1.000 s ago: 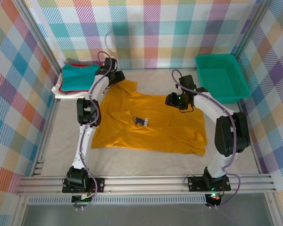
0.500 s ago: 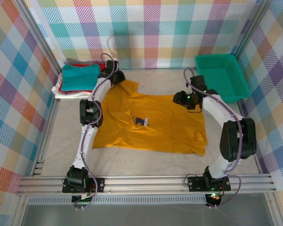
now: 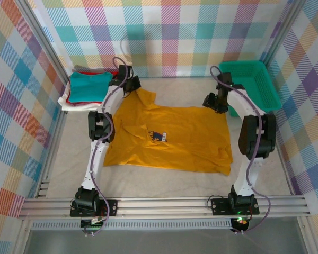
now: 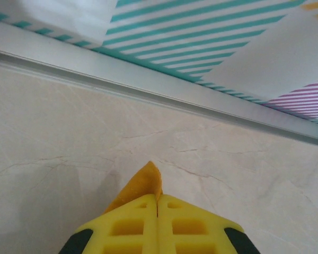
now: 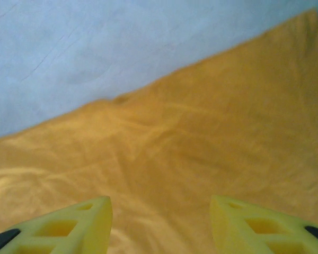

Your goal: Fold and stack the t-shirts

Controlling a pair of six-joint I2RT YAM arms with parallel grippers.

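Your left fingers [image 4: 148, 211] pinch tee [image 3: 180, 143] corner by back rail [image 4: 148, 90], so you can lift it for fold. Your right fingers [image 5: 79, 217], half wide and empty, hover over far-right edge for matching grip. Tee flat on surface [image 3: 164, 177]; stack [image 3: 87, 87] far left.

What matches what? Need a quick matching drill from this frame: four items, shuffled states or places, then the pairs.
Items:
1. left fingers
2. right fingers
3. green mesh basket
4. teal t-shirt

States or places:
A. far right corner
B. top of the folded pile, far left
C. shut on a corner of the mustard-yellow t-shirt
D. open, over the mustard-yellow t-shirt's far right edge

Pairs: 1-C, 2-D, 3-A, 4-B
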